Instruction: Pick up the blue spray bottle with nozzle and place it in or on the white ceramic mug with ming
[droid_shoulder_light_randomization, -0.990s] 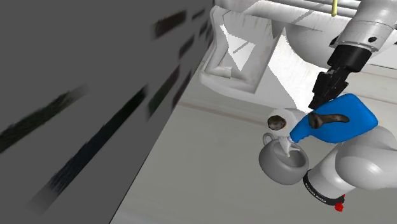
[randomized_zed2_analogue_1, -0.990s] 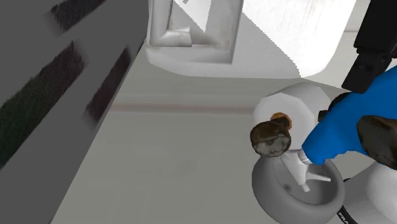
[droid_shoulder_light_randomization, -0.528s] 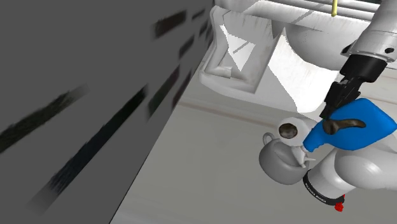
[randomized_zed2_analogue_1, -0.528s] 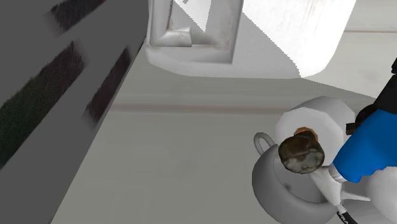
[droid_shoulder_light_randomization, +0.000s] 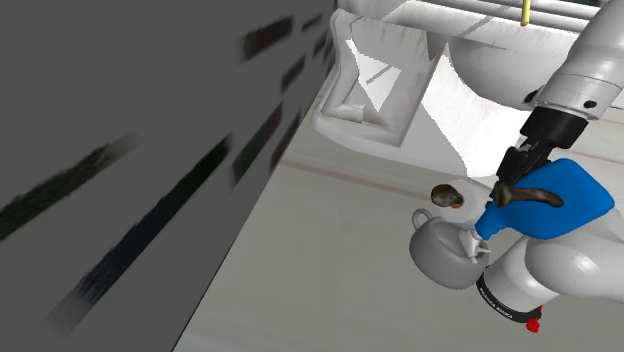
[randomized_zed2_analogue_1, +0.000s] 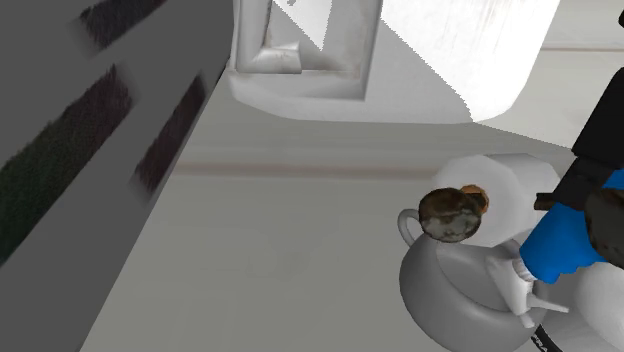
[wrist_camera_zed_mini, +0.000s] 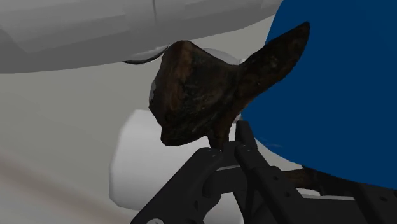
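The blue spray bottle (droid_shoulder_light_randomization: 552, 201) is tilted, its white nozzle (droid_shoulder_light_randomization: 478, 243) pointing down at the right side of the grey mug (droid_shoulder_light_randomization: 443, 254). My gripper (droid_shoulder_light_randomization: 513, 178) is above the bottle, fingers at a brown object on top of it. In the second exterior view the nozzle (randomized_zed2_analogue_1: 520, 287) touches the side of the mug (randomized_zed2_analogue_1: 450, 290) and the bottle (randomized_zed2_analogue_1: 563, 246) sits at the right edge. A dark brown lumpy object (randomized_zed2_analogue_1: 450, 213) hovers over the mug's handle side. The wrist view shows the brown object (wrist_camera_zed_mini: 200, 95) beside the bottle (wrist_camera_zed_mini: 337, 89), just beyond my gripper (wrist_camera_zed_mini: 236, 143).
A white cylinder (randomized_zed2_analogue_1: 495, 180) stands right behind the mug. My own white arm link (droid_shoulder_light_randomization: 572, 265) lies under the bottle. A dark grey wall (droid_shoulder_light_randomization: 120, 180) fills the shoulder view's left. A white box-like fixture (droid_shoulder_light_randomization: 375, 85) stands at the back.
My gripper and the bottle moved toward the shoulder view's right. The nozzle slid from inside the mug's mouth to its right side. The mug's mouth is still partly in view.
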